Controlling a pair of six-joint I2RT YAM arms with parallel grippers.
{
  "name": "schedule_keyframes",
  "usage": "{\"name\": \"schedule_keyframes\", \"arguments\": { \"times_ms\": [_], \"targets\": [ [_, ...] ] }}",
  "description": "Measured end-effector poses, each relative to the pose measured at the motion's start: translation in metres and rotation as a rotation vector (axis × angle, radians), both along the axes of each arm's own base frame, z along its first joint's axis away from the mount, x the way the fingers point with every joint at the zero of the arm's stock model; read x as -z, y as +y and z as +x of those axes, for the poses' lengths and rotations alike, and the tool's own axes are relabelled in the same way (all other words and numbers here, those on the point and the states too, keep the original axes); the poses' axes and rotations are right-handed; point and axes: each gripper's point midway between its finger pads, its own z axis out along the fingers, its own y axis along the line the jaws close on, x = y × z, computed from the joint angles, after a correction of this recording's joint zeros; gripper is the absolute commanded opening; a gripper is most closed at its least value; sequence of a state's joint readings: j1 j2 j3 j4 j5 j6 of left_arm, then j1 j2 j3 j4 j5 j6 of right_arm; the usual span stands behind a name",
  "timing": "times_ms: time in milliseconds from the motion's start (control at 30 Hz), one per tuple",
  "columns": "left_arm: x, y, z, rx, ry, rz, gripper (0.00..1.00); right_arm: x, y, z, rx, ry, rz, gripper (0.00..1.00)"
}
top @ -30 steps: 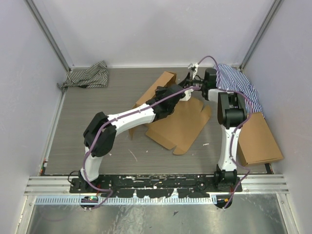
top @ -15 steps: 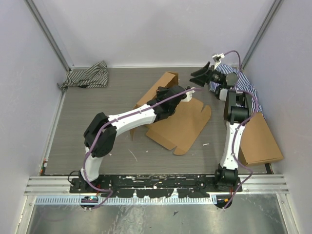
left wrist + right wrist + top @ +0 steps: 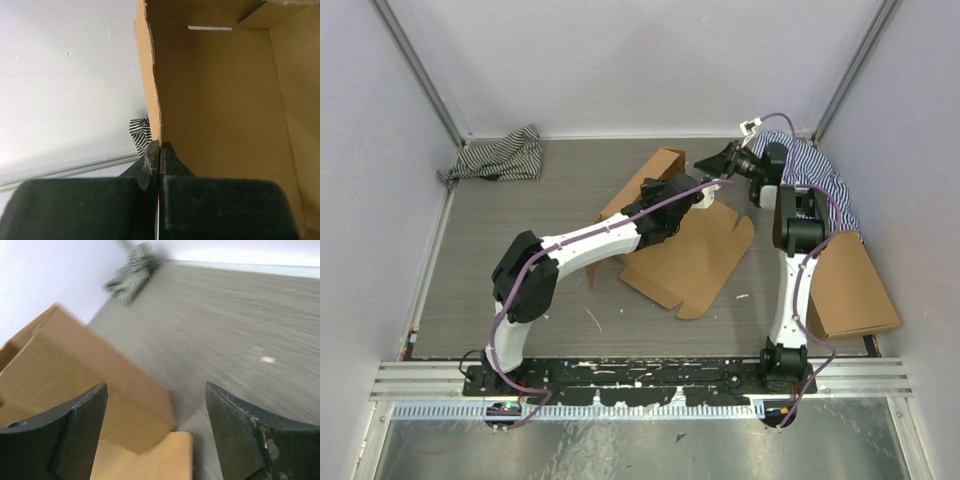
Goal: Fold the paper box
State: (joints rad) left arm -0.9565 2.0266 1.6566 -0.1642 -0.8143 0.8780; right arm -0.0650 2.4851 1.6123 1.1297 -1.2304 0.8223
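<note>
The paper box (image 3: 692,258) lies a little right of the middle of the desk (image 3: 510,230). Most of its die-cut sheet is flat, with card standing upright along its far-left side. It looks like thin corrugated card: light, stiff across a panel, willing to bend only at its scored creases, and easy to crush or tear at a slit if pinched hard or twisted. The left gripper (image 3: 159,150) is clenched on the edge of an upright wall, both fingers pressed flat against the card, and in the wrist view the box's inner face opens to the right. An edge hold like this suits such a sheet, since it steers the wall about its crease without denting the middle. The right gripper (image 3: 719,162) hovers just past the sheet's far-right corner, released and holding nothing, its fingers (image 3: 82,425) spread wide above card and bare desk. A second hold, I judge, belongs on a free flap edge close to a fold line while something pins the base, because a sheet this light will likely slide on the smooth desk. There is ample room to the left and on the near side. The right is tighter, where the blue-striped cloth (image 3: 815,170) and the other cardboard box (image 3: 850,290) sit close by the right arm. A striped cloth (image 3: 498,155) lies well apart in the far-left corner.
</note>
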Motion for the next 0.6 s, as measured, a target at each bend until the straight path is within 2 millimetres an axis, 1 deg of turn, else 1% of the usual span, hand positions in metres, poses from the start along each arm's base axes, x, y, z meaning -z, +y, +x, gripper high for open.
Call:
{"name": "schedule_keyframes", "arguments": {
  "times_ms": [67,100,133,167,200,267,333,367,433,600],
  "targets": [
    [0.000,0.000,0.000,0.000,0.000,-0.001,0.00,0.005,-0.019,0.017,0.155,0.053,-0.060,0.89],
    [0.000,0.000,0.000,0.000,0.000,-0.001,0.00,0.003,-0.027,0.023,0.214,0.046,-0.109,0.90],
    [0.000,0.000,0.000,0.000,0.000,-0.001,0.00,-0.002,-0.035,0.027,0.255,0.025,-0.152,0.90],
    [0.000,0.000,0.000,0.000,0.000,-0.001,0.00,-0.011,-0.043,0.028,0.284,-0.018,-0.200,0.90],
    [0.000,0.000,0.000,0.000,-0.001,-0.001,0.00,-0.018,-0.045,0.027,0.288,-0.055,-0.230,0.90],
    [0.000,0.000,0.000,-0.002,0.000,-0.009,0.00,-0.037,-0.042,0.020,0.252,-0.173,-0.282,0.90],
    [0.000,0.000,0.000,-0.006,0.001,-0.017,0.00,-0.042,-0.034,0.015,0.206,-0.244,-0.302,0.90],
    [0.001,0.000,0.000,-0.006,0.001,-0.019,0.00,-0.042,-0.029,0.011,0.176,-0.270,-0.308,0.90],
    [0.001,0.000,-0.001,-0.007,0.002,-0.022,0.00,-0.031,-0.021,0.005,0.115,-0.275,-0.319,0.89],
    [0.001,0.000,-0.001,-0.009,0.002,-0.025,0.00,0.000,-0.003,0.002,0.008,-0.254,-0.370,0.90]
  ]
}}
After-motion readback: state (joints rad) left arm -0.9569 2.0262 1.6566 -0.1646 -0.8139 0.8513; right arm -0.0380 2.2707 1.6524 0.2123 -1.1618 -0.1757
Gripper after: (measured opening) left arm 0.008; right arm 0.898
